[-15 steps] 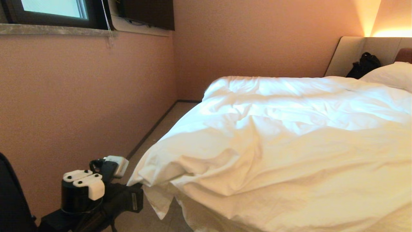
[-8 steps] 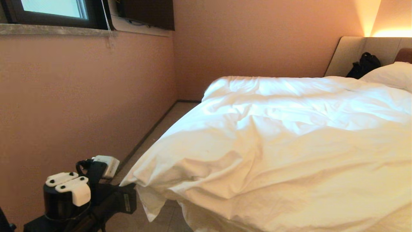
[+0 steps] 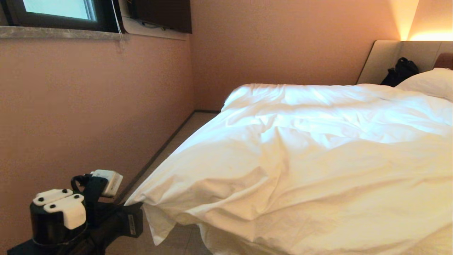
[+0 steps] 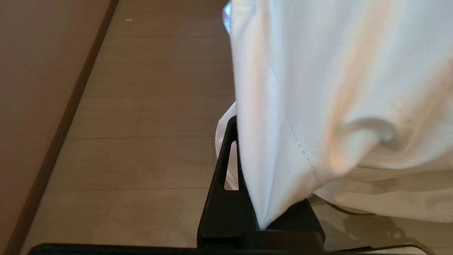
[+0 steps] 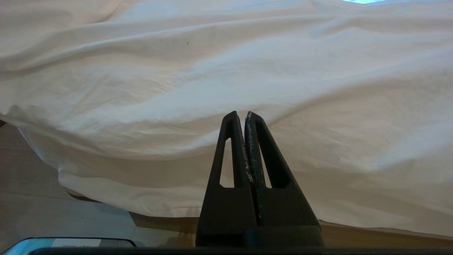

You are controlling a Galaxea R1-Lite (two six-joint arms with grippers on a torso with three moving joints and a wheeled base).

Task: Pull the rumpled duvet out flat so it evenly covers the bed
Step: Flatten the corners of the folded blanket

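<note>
The white duvet lies creased over the bed, its near left corner drawn out past the bed's edge above the floor. My left gripper is shut on that corner at the lower left of the head view. In the left wrist view the fabric runs down into the left gripper, and one black finger shows beside it while the other is covered. My right gripper is shut on nothing and points at the duvet's side, above the tan wooden base. It is outside the head view.
A pink wall runs close along the bed's left side, leaving a narrow strip of floor. A pillow and a black bag sit by the beige headboard at the far right.
My left arm has moved toward the lower left of the head view, dragging the duvet corner with it. The corner now reaches further out from the bed.
</note>
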